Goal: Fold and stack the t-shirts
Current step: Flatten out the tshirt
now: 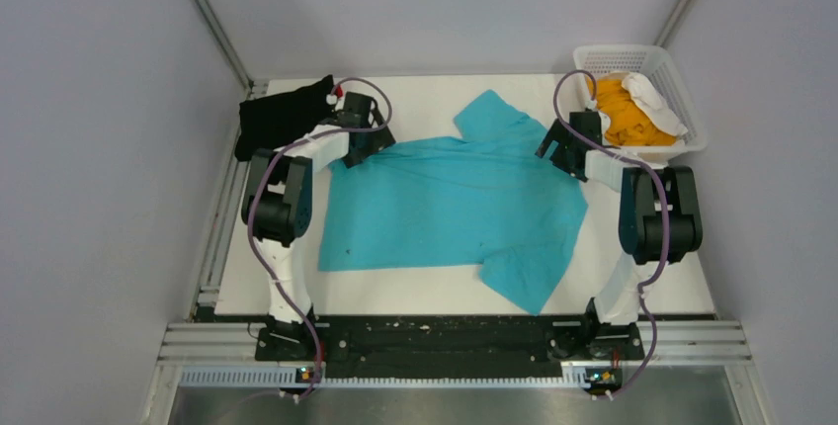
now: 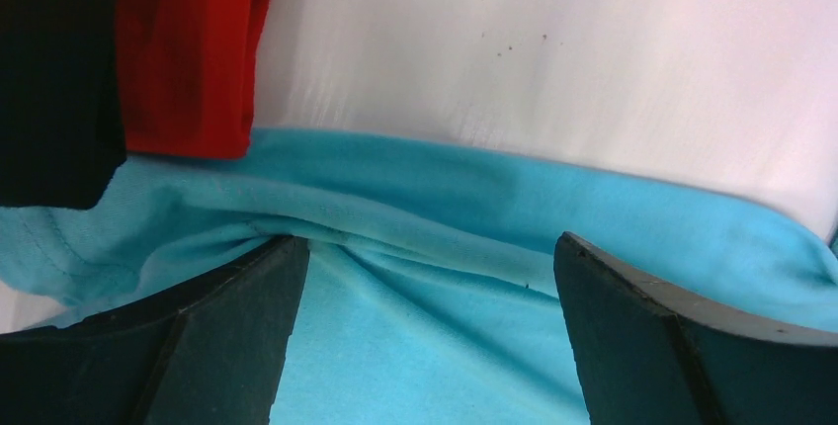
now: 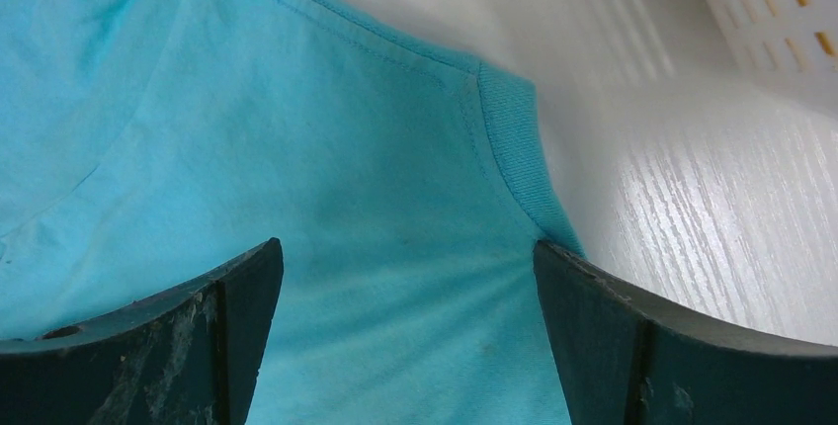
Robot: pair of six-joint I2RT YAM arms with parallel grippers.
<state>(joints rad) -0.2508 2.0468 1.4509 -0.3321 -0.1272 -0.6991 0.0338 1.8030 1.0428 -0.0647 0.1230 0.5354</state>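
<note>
The turquoise t-shirt (image 1: 455, 203) lies spread flat across the white table. My left gripper (image 1: 364, 140) is open at its far left corner. In the left wrist view (image 2: 430, 282) the jaws stand wide apart and press on the bunched turquoise hem (image 2: 415, 198). My right gripper (image 1: 563, 148) is open at the shirt's far right edge. In the right wrist view (image 3: 407, 272) the jaws straddle the cloth (image 3: 326, 148) by the ribbed collar (image 3: 509, 138). A black t-shirt (image 1: 282, 119) lies at the far left, and a red one (image 2: 188, 49) lies under it. An orange one (image 1: 625, 114) is in the basket.
A white lattice basket (image 1: 632, 54) stands at the far right corner and holds the orange shirt and a white cloth (image 1: 657, 99). Bare white table (image 2: 553, 59) shows beyond the turquoise shirt. Grey walls close in on both sides.
</note>
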